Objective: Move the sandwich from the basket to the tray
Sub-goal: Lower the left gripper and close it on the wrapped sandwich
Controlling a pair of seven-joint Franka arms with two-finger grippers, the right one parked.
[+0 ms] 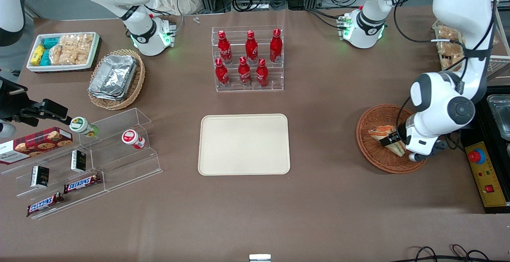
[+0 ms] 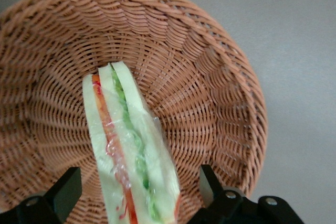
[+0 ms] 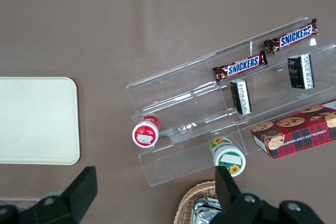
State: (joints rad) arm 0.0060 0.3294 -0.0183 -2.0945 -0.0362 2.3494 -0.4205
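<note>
The black fingers [image 2: 64, 192] of the left arm's gripper [image 2: 137, 195] stand wide apart on either side of the sandwich [image 2: 128, 153], with a gap showing between each finger and the bread, so nothing is clamped. The sandwich, wrapped in clear film with orange-red and green layers between pale bread, lies in the reddish-brown wicker basket [image 2: 210, 77]. The wrist view shows the gaps beside the fingers and the film; the front view instead shows the gripper [image 1: 392, 139] low over the sandwich [image 1: 384, 134] inside the basket [image 1: 376, 154], which sits toward the working arm's end of the table. The cream tray [image 1: 244, 144] lies flat at the middle of the brown table [image 1: 318, 206], well apart from the basket. Farther from the front camera than the tray stands a clear rack of six red bottles [image 1: 248, 58]. Toward the parked arm's end lie a clear stepped shelf [image 1: 119, 150] with two bars reading "SNICKERS" [image 1: 81, 183], a red box of cookies [image 1: 36, 144], a tan basket of foil trays [image 1: 115, 79] and a white bin of snack packets [image 1: 63, 51]. Cables and metal frames crowd the floor past the table's edge.
</note>
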